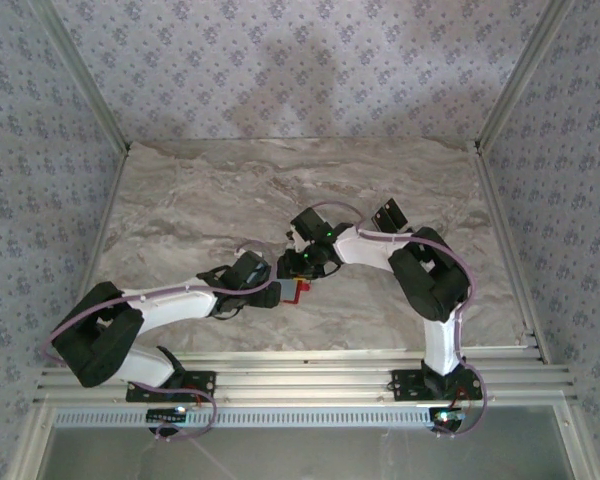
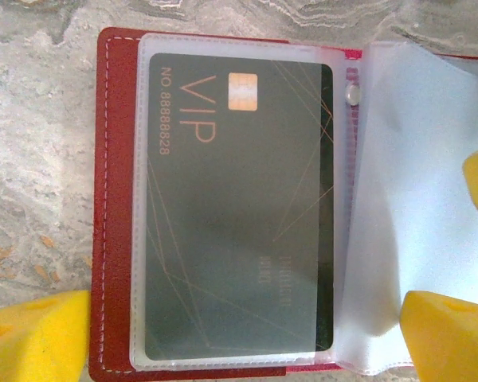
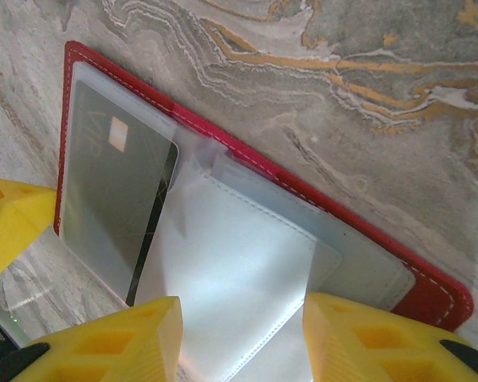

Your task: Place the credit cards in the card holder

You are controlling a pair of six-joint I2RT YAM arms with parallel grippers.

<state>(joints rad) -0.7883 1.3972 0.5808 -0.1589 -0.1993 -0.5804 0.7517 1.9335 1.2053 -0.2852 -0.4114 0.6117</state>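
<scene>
- Left gripper: nearest item. My fingers are spread wide and hold nothing. They straddle the near edge of the open holder, I judge to steady it and keep the filled page in sight.
- Card holder: red, lying open and flat at mid-table between my two wrists, inside face up so the pockets can be reached.
- Credit card: one dark card, chip toward the far end, fully seated in the left clear sleeve.
- Loose leaf: a pale plastic page on the holder's right half, lifted off the cover.
- Right gripper: fingers partly apart with that leaf between them, probably to keep the next pocket open. I cannot tell if they clamp it.
- Dark shape: far right by my right arm, possibly waiting cards, too small to tell.
- Table: marbled top.
</scene>
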